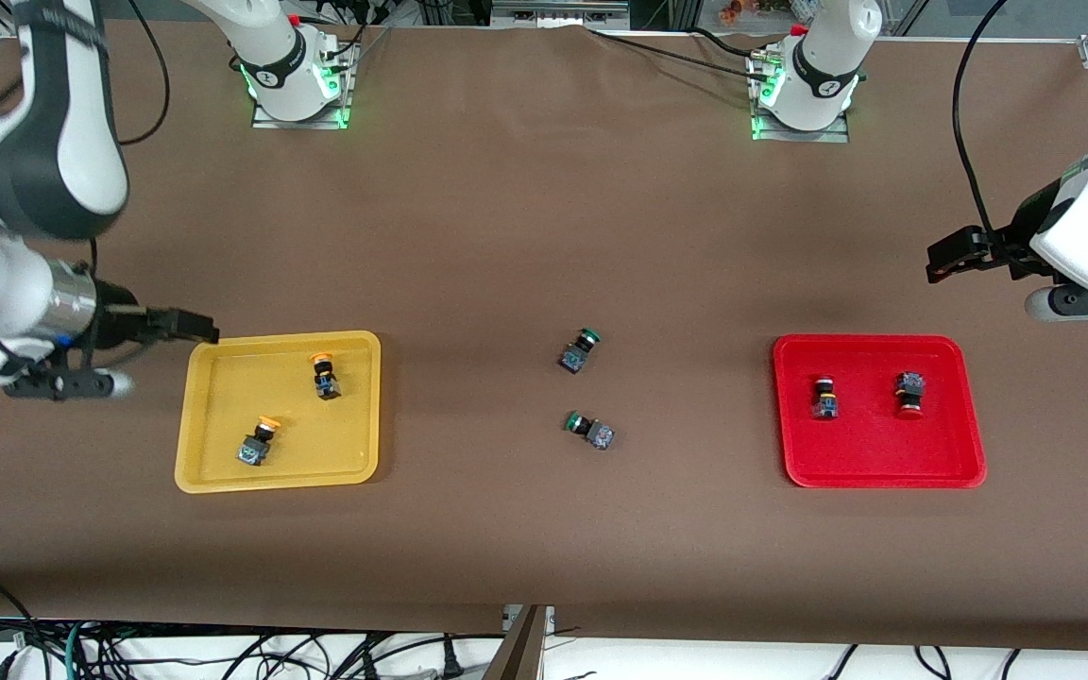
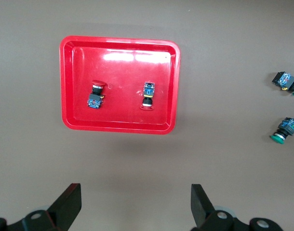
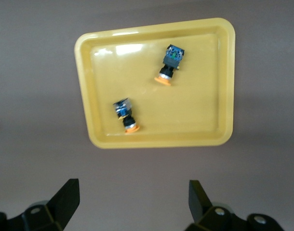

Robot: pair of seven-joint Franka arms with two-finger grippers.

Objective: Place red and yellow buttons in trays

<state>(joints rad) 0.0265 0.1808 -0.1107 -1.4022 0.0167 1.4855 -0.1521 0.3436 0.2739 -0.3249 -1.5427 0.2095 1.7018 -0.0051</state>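
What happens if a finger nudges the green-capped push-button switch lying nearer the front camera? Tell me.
The green-capped switch with the dark blocky body lies on its side on the brown table cover, so it probably slides or pivots rather than rolls far: the squared body should stop it. It looks small and rigid, likely light. The round cap may make it swing.

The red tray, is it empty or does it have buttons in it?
Not empty. The red tray holds two red buttons, lying apart inside its rim.

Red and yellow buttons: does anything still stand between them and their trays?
No. Both yellow buttons lie in the yellow tray, both red buttons in the red tray. Only two green buttons lie on the table between the trays.
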